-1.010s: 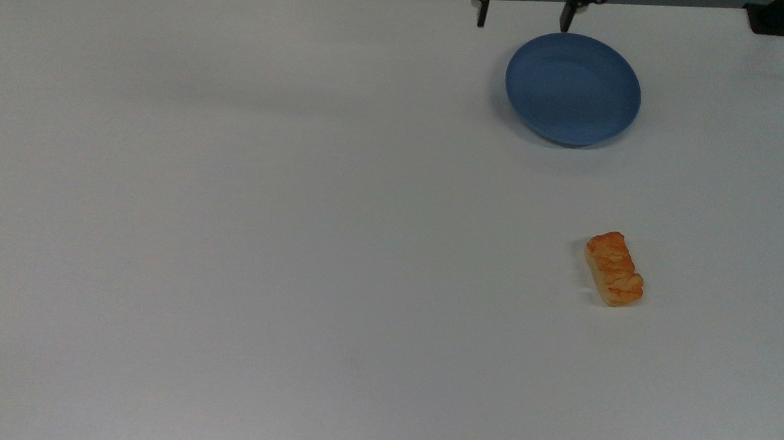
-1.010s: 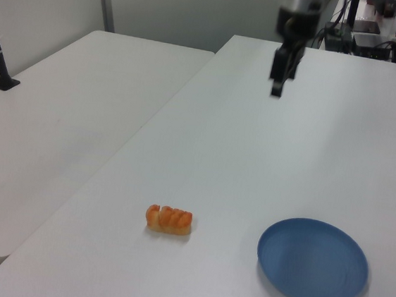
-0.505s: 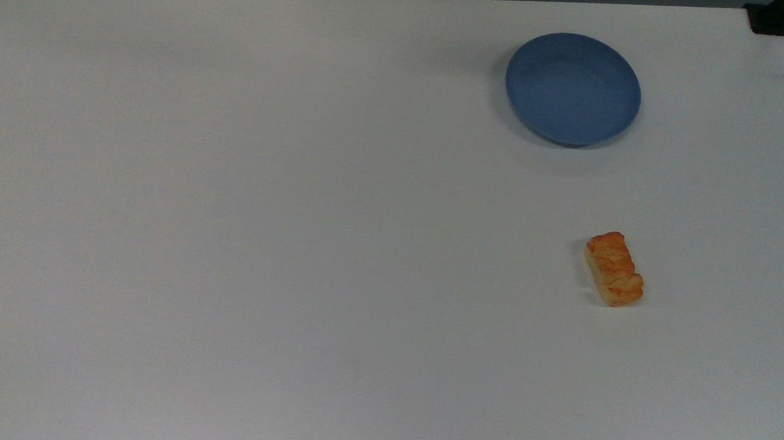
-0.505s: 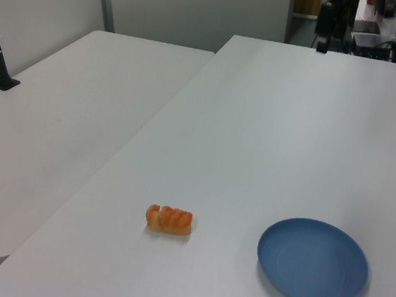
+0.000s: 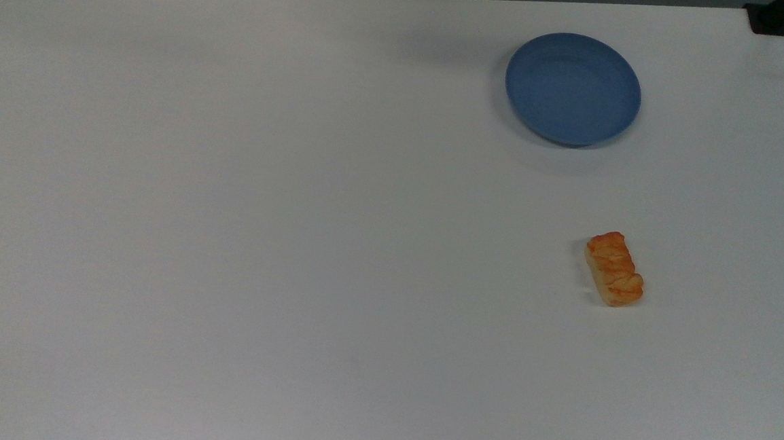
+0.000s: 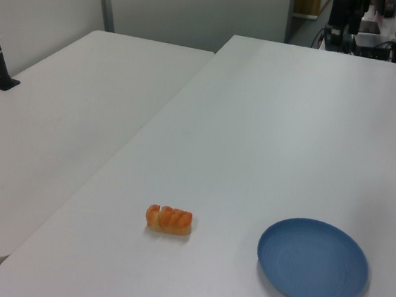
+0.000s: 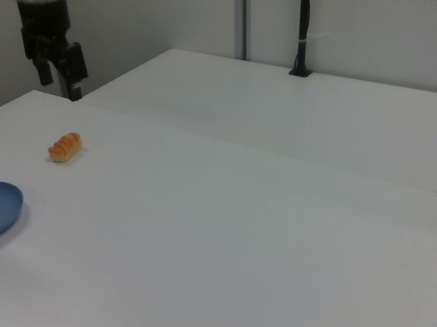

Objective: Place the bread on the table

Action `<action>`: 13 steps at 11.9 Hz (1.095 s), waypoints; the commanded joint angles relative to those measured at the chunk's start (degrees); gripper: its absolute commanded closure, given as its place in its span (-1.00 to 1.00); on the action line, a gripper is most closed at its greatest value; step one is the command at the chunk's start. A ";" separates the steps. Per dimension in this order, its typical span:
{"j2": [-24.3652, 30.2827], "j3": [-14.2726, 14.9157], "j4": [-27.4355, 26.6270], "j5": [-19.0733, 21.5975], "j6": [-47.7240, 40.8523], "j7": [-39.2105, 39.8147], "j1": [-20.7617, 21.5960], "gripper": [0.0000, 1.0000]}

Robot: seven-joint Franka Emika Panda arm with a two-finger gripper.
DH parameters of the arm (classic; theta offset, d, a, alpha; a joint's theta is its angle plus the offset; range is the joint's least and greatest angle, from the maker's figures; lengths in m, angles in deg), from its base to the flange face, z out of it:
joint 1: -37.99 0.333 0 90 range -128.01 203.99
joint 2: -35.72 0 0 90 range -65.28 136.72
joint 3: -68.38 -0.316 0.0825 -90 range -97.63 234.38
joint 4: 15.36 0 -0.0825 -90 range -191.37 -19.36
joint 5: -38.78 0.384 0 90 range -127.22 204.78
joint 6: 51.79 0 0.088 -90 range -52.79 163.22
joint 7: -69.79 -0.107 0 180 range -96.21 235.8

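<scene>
We see the bread point(image 5: 613, 269) lying flat on the table point(image 5: 295, 241), well apart from the empty blue plate point(image 5: 573, 88). The claw point(image 7: 59, 80) hangs raised, released and empty. We judge the task not yet done; any fresh descent risks nudging the bread.

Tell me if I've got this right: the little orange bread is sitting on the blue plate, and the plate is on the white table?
Not quite. The bread lies on the bare white table, apart from the blue plate, as the top view shows. The plate does rest on the table.
</scene>
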 commanded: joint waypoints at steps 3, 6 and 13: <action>-1.67 0.80 -3.18 3.99 8.49 14.31 -3.07 -1.00; -2.90 -0.61 -2.91 4.34 12.88 19.78 -6.76 -1.00; -2.20 -1.23 -3.79 4.43 12.45 19.78 -6.33 -1.00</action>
